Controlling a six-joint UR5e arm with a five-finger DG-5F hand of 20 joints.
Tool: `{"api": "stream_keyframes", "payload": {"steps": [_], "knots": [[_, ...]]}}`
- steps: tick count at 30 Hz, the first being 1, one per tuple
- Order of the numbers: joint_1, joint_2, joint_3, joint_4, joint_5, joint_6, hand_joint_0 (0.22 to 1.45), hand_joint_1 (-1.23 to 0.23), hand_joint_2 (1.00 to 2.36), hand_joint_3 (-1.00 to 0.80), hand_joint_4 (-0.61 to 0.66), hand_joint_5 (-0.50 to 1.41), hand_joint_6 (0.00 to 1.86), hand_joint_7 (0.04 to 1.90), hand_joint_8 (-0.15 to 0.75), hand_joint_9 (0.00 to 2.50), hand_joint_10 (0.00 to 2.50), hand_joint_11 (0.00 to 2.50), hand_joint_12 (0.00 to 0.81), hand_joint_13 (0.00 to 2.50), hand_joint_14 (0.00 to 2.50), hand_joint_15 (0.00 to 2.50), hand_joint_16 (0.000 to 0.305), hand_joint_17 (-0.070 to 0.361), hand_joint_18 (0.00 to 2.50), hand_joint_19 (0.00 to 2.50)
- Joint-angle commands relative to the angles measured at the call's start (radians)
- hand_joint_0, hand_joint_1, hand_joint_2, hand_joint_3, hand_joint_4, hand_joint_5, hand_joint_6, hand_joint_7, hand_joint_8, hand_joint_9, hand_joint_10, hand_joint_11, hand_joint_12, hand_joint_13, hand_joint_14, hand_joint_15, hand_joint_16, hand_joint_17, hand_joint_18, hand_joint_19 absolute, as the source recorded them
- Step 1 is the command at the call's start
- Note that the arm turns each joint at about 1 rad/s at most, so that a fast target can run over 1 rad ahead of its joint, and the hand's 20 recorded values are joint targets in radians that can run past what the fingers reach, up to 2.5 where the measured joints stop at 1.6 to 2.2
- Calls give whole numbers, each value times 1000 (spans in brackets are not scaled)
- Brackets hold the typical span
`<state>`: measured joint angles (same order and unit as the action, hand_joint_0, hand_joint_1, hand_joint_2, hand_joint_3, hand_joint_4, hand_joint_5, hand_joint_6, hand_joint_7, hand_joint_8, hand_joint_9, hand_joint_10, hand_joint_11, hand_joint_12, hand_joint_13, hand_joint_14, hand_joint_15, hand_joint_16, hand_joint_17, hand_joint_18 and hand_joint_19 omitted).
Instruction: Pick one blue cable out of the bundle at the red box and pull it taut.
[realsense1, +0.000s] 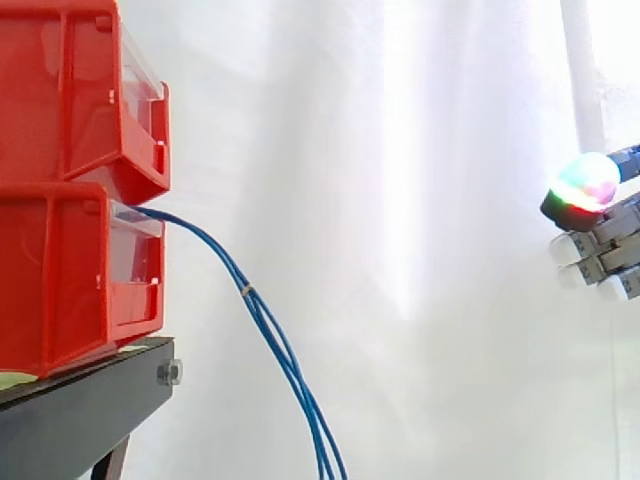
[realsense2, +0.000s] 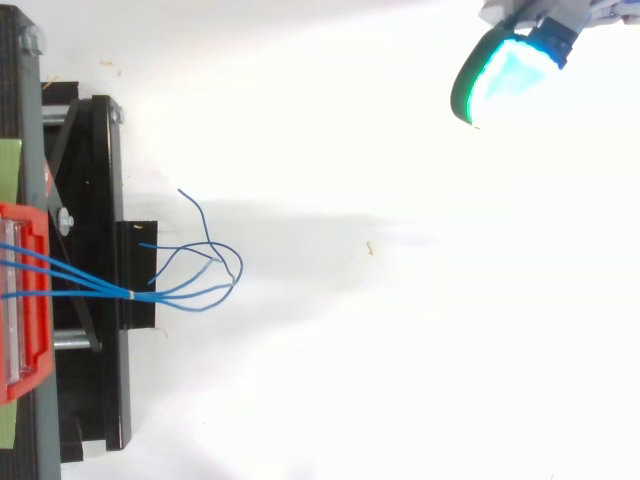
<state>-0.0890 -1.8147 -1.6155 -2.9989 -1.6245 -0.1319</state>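
Blue cable bundle (realsense1: 270, 335) comes out at the front of the lower red bin (realsense1: 60, 280), just under the upper red bin (realsense1: 60, 90). It bends over the edge and hangs down in front of the black stand (realsense1: 80, 410). A small pale tie (realsense1: 247, 291) holds the strands together a bit below the bin. In the top view, after this tie the strands spread in loose loops, and one loose strand (realsense2: 195, 210) stands apart from the others, w/ its free end pointing away.

The hand (realsense1: 600, 250) is at the right edge, well apart from the cables, approx. at the height of the bins. Its fingers look released and stretched toward the bins, w/ nothing between them and the thumb. In the top view the hand (realsense2: 505, 70) is also far from the loops, off to one side.

Handling, as I judge it: the cables are thin, light and soft, so they will swing and slip away if pushed. The jacket is prob. smooth, so a pinch must be firm. Best place to take hold is below the tie, where the strands separate, e.g. on the one that stands apart. Above the tie they lie too close, so picking only one there is difficult. Pull should go away from the bin, slowly, because the bin end could come loose.
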Motion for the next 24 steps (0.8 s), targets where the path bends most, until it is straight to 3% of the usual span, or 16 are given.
{"api": "stream_keyframes", "payload": {"steps": [1,10,24], "knots": [[0,0,0,0,0,0,470,-477,1000,-500,122,-289,501,577,209,0,0,0,349,0,0,41,55,124,0,154],[-1,0,0,-5,-2,0,474,-463,1000,-500,123,-288,501,579,209,0,0,0,346,0,0,40,55,123,0,153],[5,-2,0,-17,2,-8,325,-568,1000,-500,170,-291,501,602,252,0,62,0,403,0,0,54,70,157,0,120]]}}
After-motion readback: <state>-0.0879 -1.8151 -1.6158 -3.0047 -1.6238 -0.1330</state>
